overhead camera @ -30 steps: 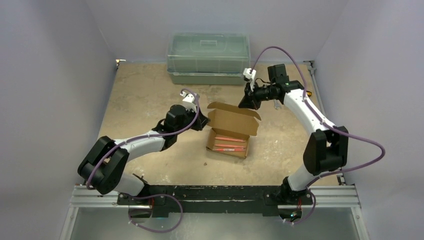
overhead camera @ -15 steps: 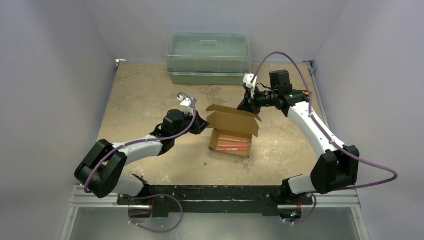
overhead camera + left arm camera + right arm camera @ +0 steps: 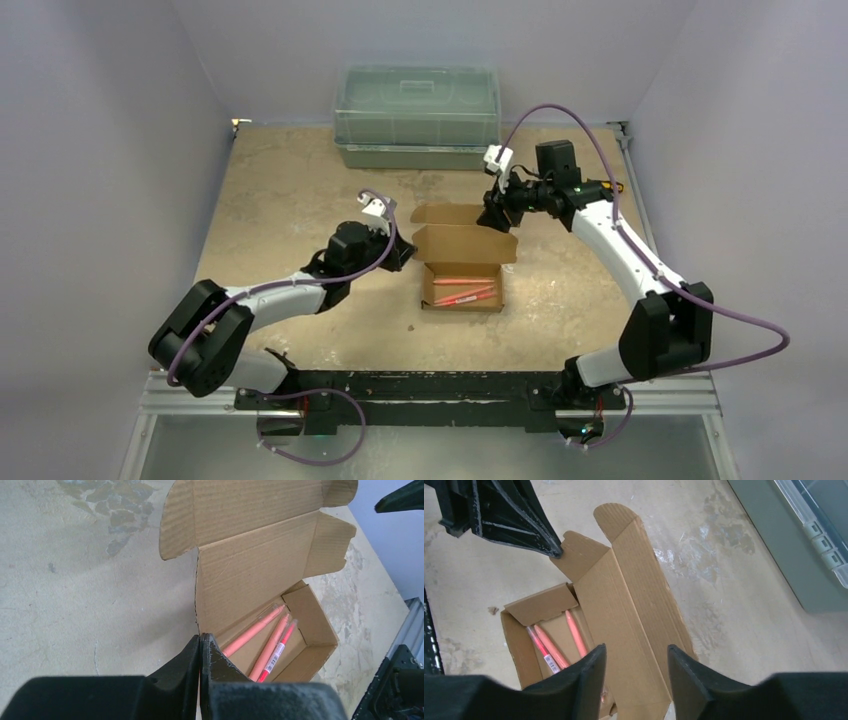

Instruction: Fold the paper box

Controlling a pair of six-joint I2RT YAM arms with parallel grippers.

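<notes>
Rotated square now, the corrugated paper box point(image 3: 460, 246) lies between left pincer point(image 3: 200, 638), together, and right pincer point(image 3: 636, 652), apart.

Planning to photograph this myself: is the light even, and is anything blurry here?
Top view: soft, even light, no glare or hard shadows around the paper box. Left wrist view: box and pens sharp, the left claw a dark, soft shape near the lens. Right wrist view: likewise, the right claw dark and softer than the box.
</notes>
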